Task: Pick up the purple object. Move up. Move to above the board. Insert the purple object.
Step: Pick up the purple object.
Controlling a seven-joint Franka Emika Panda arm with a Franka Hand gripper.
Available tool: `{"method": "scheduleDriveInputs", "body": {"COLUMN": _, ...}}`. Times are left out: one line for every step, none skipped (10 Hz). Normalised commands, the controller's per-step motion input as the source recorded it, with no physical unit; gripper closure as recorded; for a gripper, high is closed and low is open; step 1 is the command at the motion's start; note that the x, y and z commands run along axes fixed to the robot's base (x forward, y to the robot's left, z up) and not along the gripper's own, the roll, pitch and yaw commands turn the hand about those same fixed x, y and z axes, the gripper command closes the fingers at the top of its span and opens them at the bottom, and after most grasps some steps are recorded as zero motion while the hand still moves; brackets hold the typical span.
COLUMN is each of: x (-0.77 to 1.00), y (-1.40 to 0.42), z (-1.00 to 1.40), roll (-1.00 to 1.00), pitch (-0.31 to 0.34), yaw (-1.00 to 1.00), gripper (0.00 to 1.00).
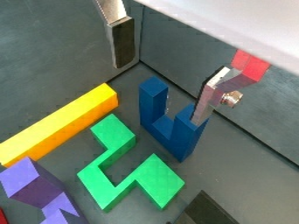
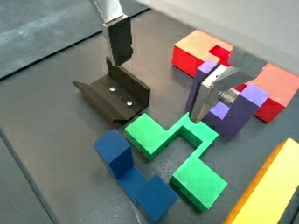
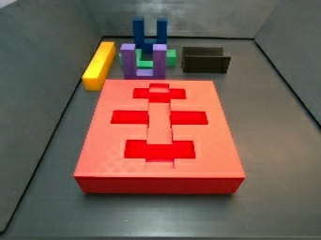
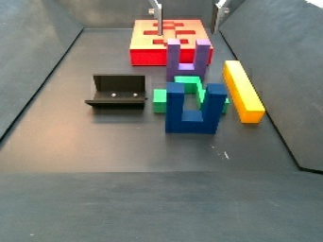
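Dark blue U-shaped block [image 4: 198,109] stands nearest the lens in a side view, just below centre frame, arms upright. Directly behind it lies the green zigzag block [image 4: 177,92], and behind that stands the matte purple U-shaped block [image 4: 186,64], arms up, resting on the dark floor just short of the board and apart from it. The large flat red slab of the board [image 4: 145,38] occupies the upper centre, its cross- and bar-shaped recesses uncovered. A long yellow bar [image 4: 241,90] lies to the right of the cluster; the dark L-shaped fixture [image 4: 116,93] stands to its left.

In both wrist views the two-finger gripper [image 1: 170,68] hangs above this cluster with its silver plates spread wide and nothing clasped between them. One finger [image 2: 121,39] shows over the fixture [image 2: 114,94]; the other overlaps the purple block [image 2: 233,109] in the picture, though contact cannot be told.
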Motion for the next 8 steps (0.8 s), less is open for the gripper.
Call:
{"method": "scheduleDriveInputs", "body": {"x": 0.06, "y": 0.00, "z": 0.00, "roll": 0.00, "pitch": 0.003, "yaw": 0.00, "gripper": 0.00}}
{"method": "scheduleDriveInputs", "body": {"x": 0.00, "y": -0.02, "z": 0.00, "roll": 0.01, "pitch": 0.000, "yaw": 0.00, "gripper": 0.00}}
{"method": "scheduleDriveInputs", "body": {"x": 0.02, "y": -0.02, "z": 0.00, "roll": 0.00, "pitch": 0.000, "yaw": 0.00, "gripper": 0.00}}
{"method": "scheduleDriveInputs", "body": {"x": 0.10, "y": 0.00, "z": 0.00, "roll": -0.01, "pitch": 0.000, "yaw": -0.02, "gripper": 0.00}}
{"method": "scheduleDriveInputs", "body": {"x": 0.31, "y": -0.31, "z": 0.00, "roll": 0.00, "pitch": 0.000, "yaw": 0.00, "gripper": 0.00}}
{"method": "scheduleDriveInputs", "body": {"x": 0.52, "y": -0.62, "z": -0.03, "roll": 0.14, "pitch": 0.077, "yaw": 0.00, "gripper": 0.00}}
{"method": "scheduleDriveInputs", "body": {"x": 0.49, "y": -0.64, "z": -0.09, "roll": 0.13, "pitch": 0.040, "yaw": 0.00, "gripper": 0.00}}
{"method": "scheduleDriveInputs", "body": {"x": 0.46, "y": -0.67, "z": -0.13, "roll": 0.12, "pitch": 0.003, "yaw": 0.01, "gripper": 0.00}}
